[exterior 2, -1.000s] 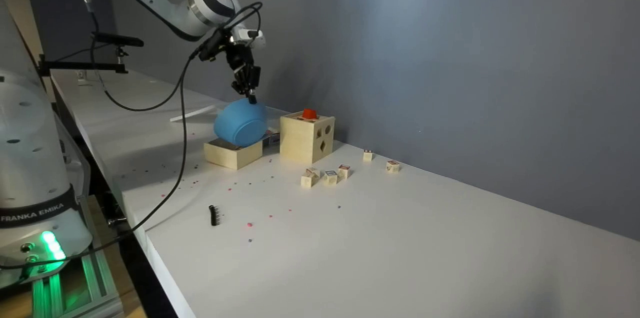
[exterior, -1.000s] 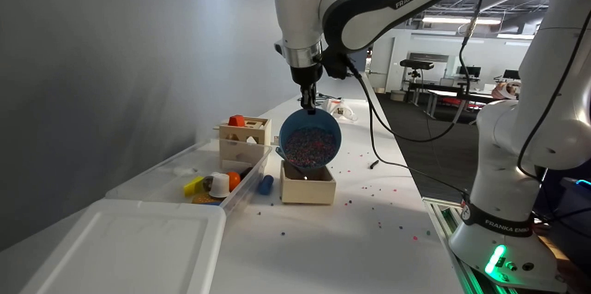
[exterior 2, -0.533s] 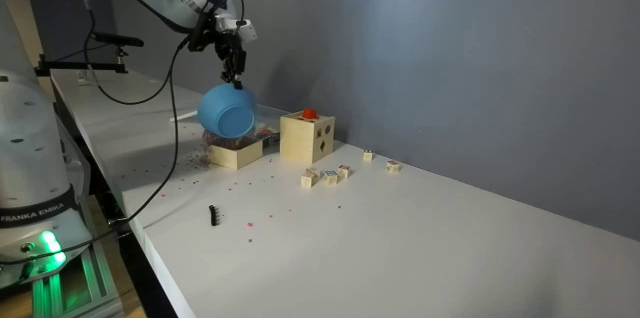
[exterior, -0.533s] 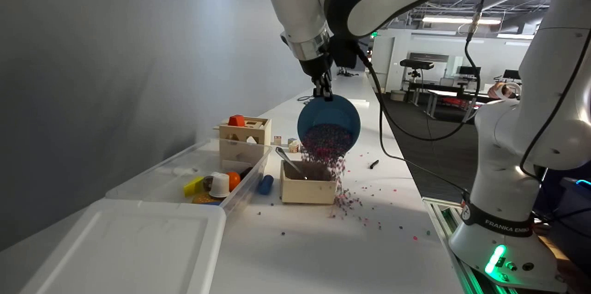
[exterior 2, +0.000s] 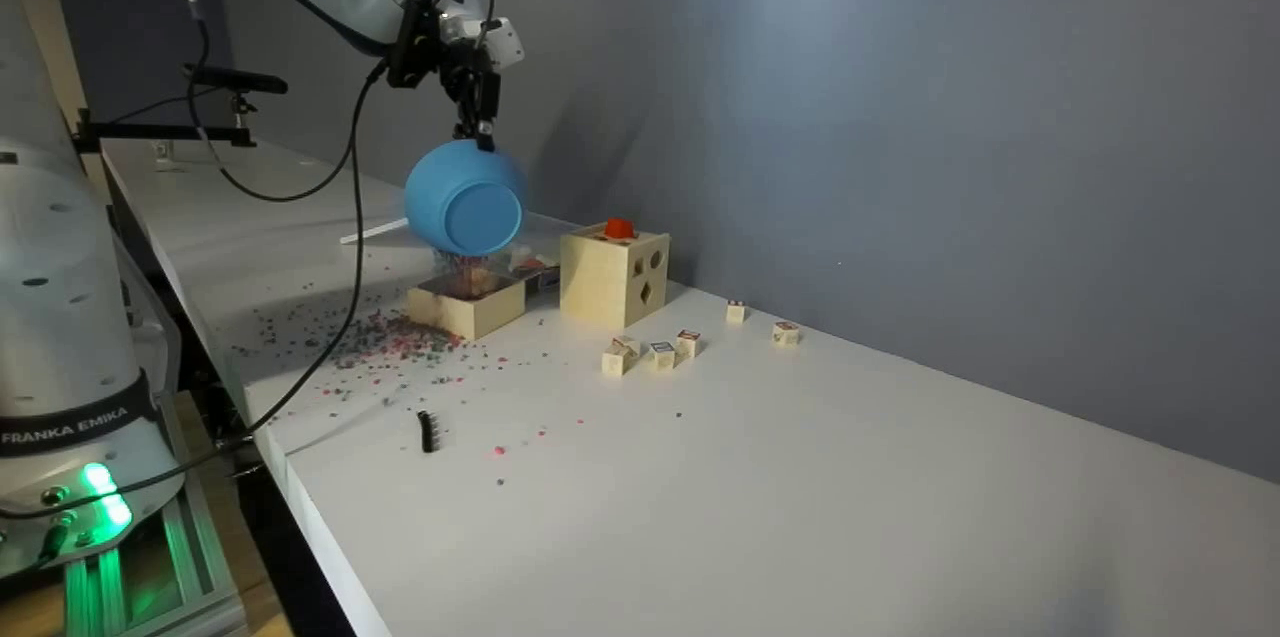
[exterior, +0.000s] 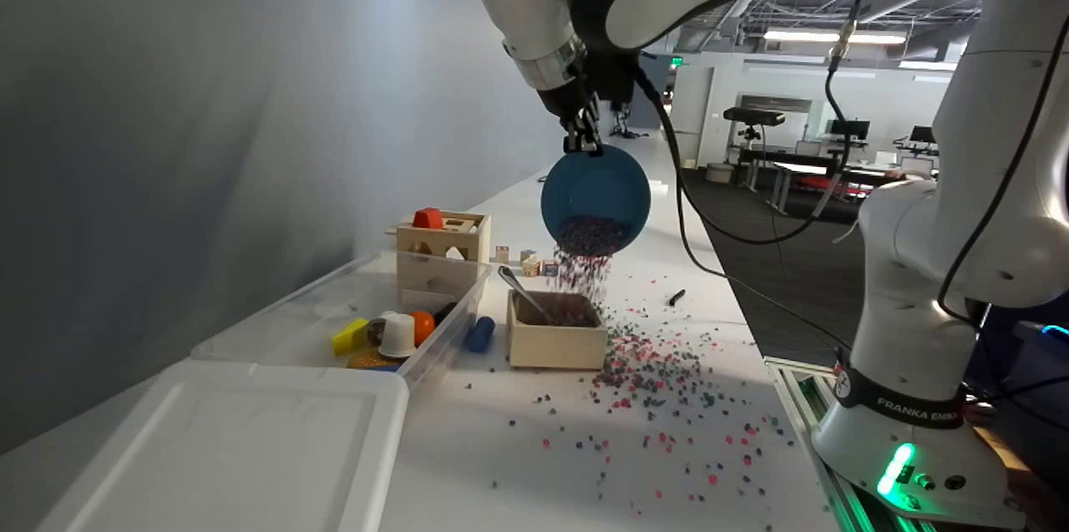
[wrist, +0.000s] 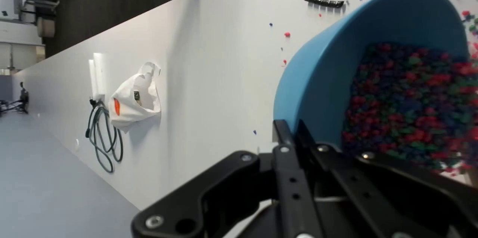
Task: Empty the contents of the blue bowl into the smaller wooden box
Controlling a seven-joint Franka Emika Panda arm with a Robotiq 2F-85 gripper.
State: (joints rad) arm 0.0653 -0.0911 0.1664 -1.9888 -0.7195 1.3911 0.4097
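Observation:
My gripper (wrist: 292, 127) is shut on the rim of the blue bowl (exterior: 595, 185), one finger on each side of the wall. The bowl hangs steeply tipped above the smaller wooden box (exterior: 555, 347), its mouth facing sideways and down in an exterior view. Tiny multicoloured contents (wrist: 410, 99) still cover part of the bowl's inside. A stream of falling bits (exterior: 582, 273) drops from the lower rim toward the box's side. Some bits show inside the box; many loose bits (exterior 2: 385, 337) lie scattered on the table beside it. A spoon (exterior: 522, 291) leans in the box.
The taller wooden box (exterior 2: 595, 282) stands behind, with a red piece on top. Next to it are a clear plastic bin (exterior: 451, 340) of toys, its white lid (exterior: 217, 448) and a blue cylinder (exterior: 480, 334). Several letter blocks (exterior 2: 662, 355) and a black piece (exterior 2: 428, 431) lie nearby.
The bowl has risen and tipped further. Bits that were all held in it a second ago now pour out, and many have spread over the table beside the box.

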